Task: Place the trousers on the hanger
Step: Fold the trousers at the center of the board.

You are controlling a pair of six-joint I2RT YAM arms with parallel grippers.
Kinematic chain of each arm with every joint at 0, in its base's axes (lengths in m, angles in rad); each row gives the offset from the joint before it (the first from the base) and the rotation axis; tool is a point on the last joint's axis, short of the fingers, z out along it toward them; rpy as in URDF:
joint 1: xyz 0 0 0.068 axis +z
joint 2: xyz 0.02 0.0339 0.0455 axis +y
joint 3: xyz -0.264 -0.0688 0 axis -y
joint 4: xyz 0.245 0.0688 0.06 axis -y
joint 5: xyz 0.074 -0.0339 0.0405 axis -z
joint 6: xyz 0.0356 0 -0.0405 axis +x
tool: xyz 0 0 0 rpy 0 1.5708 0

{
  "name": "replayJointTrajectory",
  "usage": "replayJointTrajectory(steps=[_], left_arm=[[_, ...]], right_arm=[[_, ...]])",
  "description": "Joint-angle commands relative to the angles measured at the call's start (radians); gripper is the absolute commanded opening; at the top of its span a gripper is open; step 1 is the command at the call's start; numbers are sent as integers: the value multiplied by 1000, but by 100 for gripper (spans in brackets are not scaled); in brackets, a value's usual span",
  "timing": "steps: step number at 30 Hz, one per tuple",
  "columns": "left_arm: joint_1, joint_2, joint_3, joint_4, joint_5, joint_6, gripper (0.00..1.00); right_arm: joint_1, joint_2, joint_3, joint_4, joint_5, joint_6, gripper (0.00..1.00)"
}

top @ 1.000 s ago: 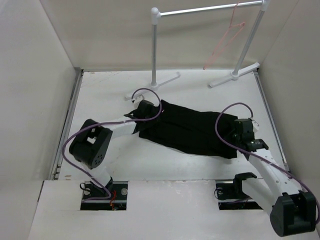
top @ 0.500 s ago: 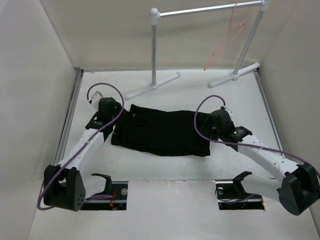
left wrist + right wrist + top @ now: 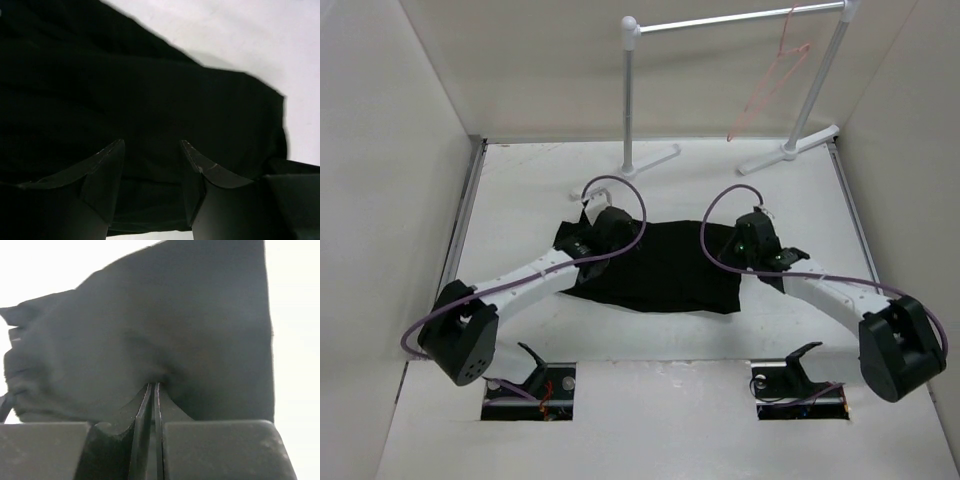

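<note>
Crucially, the soft, matte black fabric trousers (image 3: pixel 665 268) lie flat on the white surface (image 3: pixel 520 190) with their long axis running roughly left to right between the two arms. The thin pink-red triangular wire hanger (image 3: pixel 770 85) is not on the surface at all. It hangs by its small hook, somewhat askew, from the right part of the white-and-silver tubular rail stand (image 3: pixel 630 90), beyond the trousers, to the right of them and well apart from them. The right end of the cloth is therefore the end that lies nearer the hanger, and the right arm is the nearer arm.

The right pincer (image 3: pixel 153 385) sits at that right end. In its wrist view the two fingers are drawn almost together and the black fabric puckers just at their tips, which reads as a fold of the trousers nipped between them. The left pincer (image 3: pixel 151 142) is over the left end with its fingers partly open. Black cloth fills the view beneath and between them, but whether the tips touch it cannot be told.

As I judge it, the coming move has to carry the cloth up, away from the arm bases and rightwards. The right end should lead towards the wire triangle, and the left pincer needs to take hold of its end first, so that the trousers travel stretched along their length and do not dangle from one corner. The hanger is slim and hangs freely, so a loose, sagging leg could knock it and set it swinging.
</note>
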Motion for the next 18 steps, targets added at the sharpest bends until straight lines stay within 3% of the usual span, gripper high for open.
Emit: replayJointTrajectory(steps=[1,6,11,13,16,18], left_arm=[[13,-26,-85,11,-85,-69,44],[83,-115,-222,-15,-74,-78,47],[109,-221,-191,-64,-30,-71,54],[92,-226,-118,-84,-22,-54,54],[50,-177,-3,-78,-16,-13,53],[11,-103,89,-70,1,12,52]], right_arm=[[-29,30,-102,158,-17,59,12],[-40,77,-142,207,-54,61,19],[-45,-50,-67,117,-65,9,52],[-45,-112,-30,42,-74,-13,60],[-46,-212,-25,-37,-62,-19,61],[-51,-274,-48,-66,-60,-5,51]])
